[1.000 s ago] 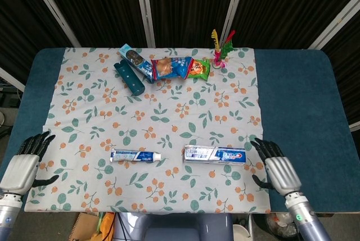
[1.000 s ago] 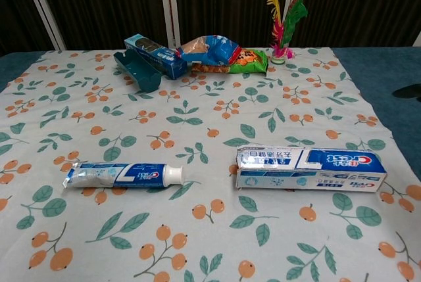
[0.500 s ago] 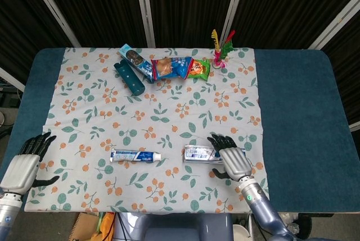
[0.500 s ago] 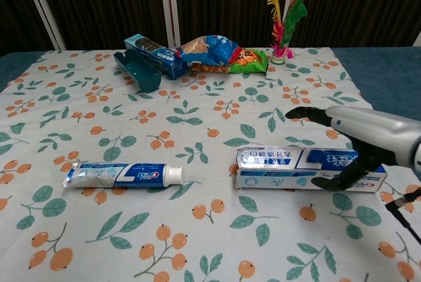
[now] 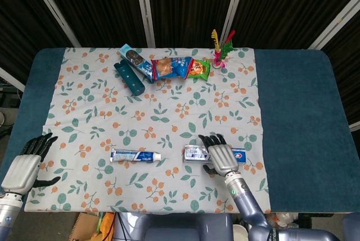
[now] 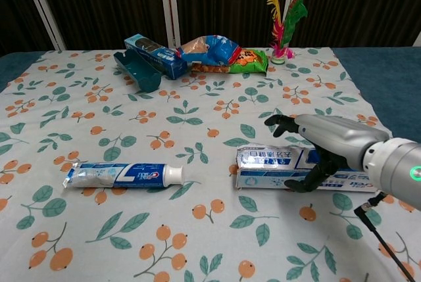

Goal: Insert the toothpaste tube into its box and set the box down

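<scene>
Open cloth mid-frame, clutter along the top

Bare tablecloth (image 5: pixel 169 117) separates toothpaste tube (image 5: pixel 135 155) from box (image 5: pixel 197 153) (right hand (image 5: pixel 220 157) apparently covering it); snack packets (image 5: pixel 180 67) crowd upper centre.

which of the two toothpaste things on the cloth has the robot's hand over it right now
The toothpaste box, the one lying further right. The right hand arches over it; the toothpaste tube lies alone, clear of both hands.

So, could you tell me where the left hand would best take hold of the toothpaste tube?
Probably around the flattened tail half of the toothpaste tube, coming from above. It lies flat, white cap pointing toward the toothpaste box, so gripping the tail leaves the cap end free to enter.
</scene>
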You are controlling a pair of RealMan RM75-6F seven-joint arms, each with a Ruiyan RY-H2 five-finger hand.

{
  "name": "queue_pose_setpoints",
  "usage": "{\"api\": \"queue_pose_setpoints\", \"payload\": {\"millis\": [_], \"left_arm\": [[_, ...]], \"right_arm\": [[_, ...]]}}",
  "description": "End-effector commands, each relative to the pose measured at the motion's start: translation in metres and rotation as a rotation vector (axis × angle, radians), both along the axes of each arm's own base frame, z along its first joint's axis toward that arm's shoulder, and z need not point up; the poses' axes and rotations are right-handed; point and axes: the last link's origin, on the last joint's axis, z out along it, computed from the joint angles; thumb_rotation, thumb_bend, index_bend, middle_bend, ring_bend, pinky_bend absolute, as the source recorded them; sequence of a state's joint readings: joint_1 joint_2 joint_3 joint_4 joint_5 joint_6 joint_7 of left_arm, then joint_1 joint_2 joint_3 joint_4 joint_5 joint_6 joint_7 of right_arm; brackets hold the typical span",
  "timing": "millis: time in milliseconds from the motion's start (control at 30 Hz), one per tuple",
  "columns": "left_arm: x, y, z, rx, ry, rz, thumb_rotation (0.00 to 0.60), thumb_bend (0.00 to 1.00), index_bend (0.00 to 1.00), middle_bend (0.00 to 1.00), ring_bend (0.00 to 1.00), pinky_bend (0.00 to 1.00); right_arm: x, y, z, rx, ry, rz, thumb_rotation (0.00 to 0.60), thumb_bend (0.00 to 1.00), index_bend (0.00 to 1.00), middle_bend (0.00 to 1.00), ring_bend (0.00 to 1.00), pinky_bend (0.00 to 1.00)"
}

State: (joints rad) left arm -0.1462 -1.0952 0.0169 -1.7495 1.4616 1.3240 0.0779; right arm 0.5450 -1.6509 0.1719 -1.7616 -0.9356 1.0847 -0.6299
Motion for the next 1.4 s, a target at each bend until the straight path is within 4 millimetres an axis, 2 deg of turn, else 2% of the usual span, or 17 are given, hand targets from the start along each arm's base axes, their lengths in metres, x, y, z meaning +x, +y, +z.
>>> {"api": "queue_pose_setpoints", "payload": {"millis": [33, 267, 400, 567, 767, 1033, 1200, 1267, 1333, 1400], "left_arm": [[0.0, 0.0, 0.0, -0.002, -0.002, 0.001, 0.6, 0.0, 0.0, 0.0, 0.0, 0.0], [0.0, 0.0, 0.0, -0.006, -0.004, 0.002, 0.6, 0.0, 0.0, 0.0, 0.0, 0.0], [0.001, 0.0, -0.001, -0.009, -0.004, 0.001, 0.6, 0.0, 0.0, 0.0, 0.0, 0.0], [0.0, 0.0, -0.001, -0.008, -0.003, 0.004, 0.6, 0.0, 0.0, 0.0, 0.0, 0.0], [0.0, 0.0, -0.001, -0.009, -0.002, 0.008, 0.6, 0.0, 0.0, 0.0, 0.0, 0.0], [-0.001, 0.001, -0.002, -0.019, 0.001, 0.023, 0.6, 0.0, 0.0, 0.0, 0.0, 0.0], [0.003, 0.01, -0.006, -0.029, 0.005, 0.035, 0.6, 0.0, 0.03, 0.0, 0.0, 0.02], [0.007, 0.016, -0.009, -0.037, 0.01, 0.036, 0.6, 0.0, 0.03, 0.0, 0.0, 0.07], [0.02, 0.038, -0.024, -0.069, 0.077, -0.029, 0.6, 0.02, 0.06, 0.02, 0.02, 0.12], [0.028, 0.05, -0.035, -0.079, 0.096, -0.037, 0.6, 0.03, 0.08, 0.05, 0.06, 0.16]], "right_arm": [[-0.002, -0.002, -0.004, -0.012, 0.018, -0.004, 0.6, 0.31, 0.19, 0.28, 0.22, 0.11], [-0.009, -0.003, -0.008, -0.015, 0.034, -0.03, 0.6, 0.31, 0.28, 0.37, 0.31, 0.15], [-0.005, 0.001, -0.01, -0.01, 0.018, -0.022, 0.6, 0.31, 0.3, 0.39, 0.32, 0.15], [-0.001, 0.003, -0.01, -0.025, -0.009, -0.017, 0.6, 0.33, 0.39, 0.46, 0.39, 0.21], [0.001, 0.007, -0.003, -0.034, -0.04, -0.008, 0.6, 0.33, 0.41, 0.47, 0.41, 0.21], [-0.006, 0.02, 0.043, -0.12, -0.151, -0.01, 0.6, 0.33, 0.41, 0.47, 0.41, 0.21], [-0.014, 0.029, 0.076, -0.169, -0.231, -0.008, 0.6, 0.33, 0.41, 0.47, 0.41, 0.21], [-0.016, 0.031, 0.086, -0.179, -0.259, 0.001, 0.6, 0.33, 0.41, 0.47, 0.41, 0.21], [-0.014, 0.034, 0.097, -0.193, -0.298, 0.018, 0.6, 0.33, 0.41, 0.47, 0.41, 0.21], [-0.014, 0.034, 0.101, -0.191, -0.307, 0.032, 0.6, 0.33, 0.41, 0.47, 0.41, 0.21]]}}
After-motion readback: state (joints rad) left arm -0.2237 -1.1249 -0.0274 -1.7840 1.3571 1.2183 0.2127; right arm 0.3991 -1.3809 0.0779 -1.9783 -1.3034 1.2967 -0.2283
